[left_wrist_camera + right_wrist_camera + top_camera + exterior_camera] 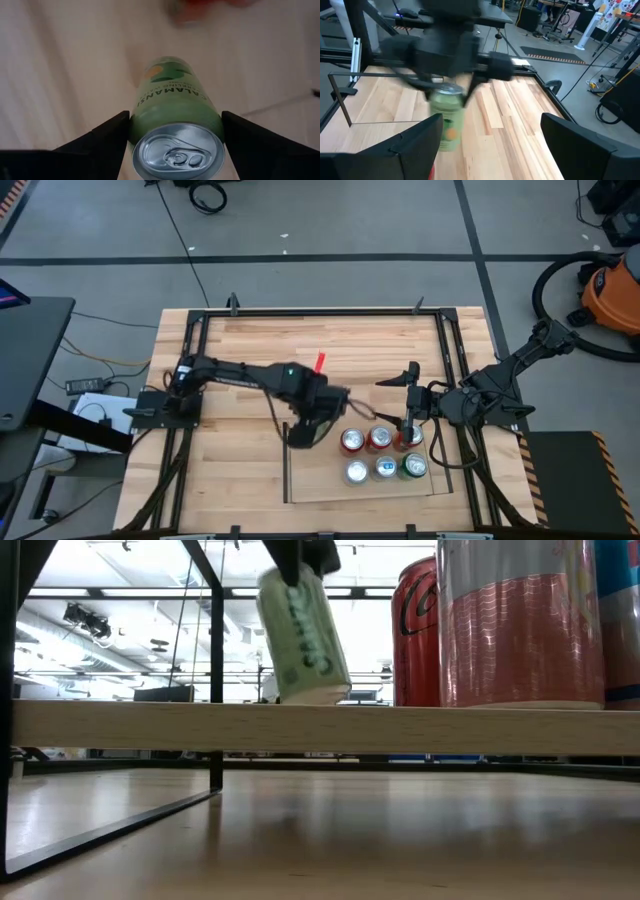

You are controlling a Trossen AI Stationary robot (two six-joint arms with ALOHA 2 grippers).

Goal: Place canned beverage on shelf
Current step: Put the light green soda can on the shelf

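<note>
Light-wood table (250,340), black-framed, shelf (320,480) standing on it, red marker (320,362)

Six cans (380,454) on shelf (310,480)

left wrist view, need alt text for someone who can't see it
A green can, seen from its silver top, is held between the two dark fingers of the left gripper above pale wood. Other cans are a blur beyond it.

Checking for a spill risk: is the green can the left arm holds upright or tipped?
Tipped. In the low view the green can leans, its base above the shelf. The left end effector grips its top.
</note>
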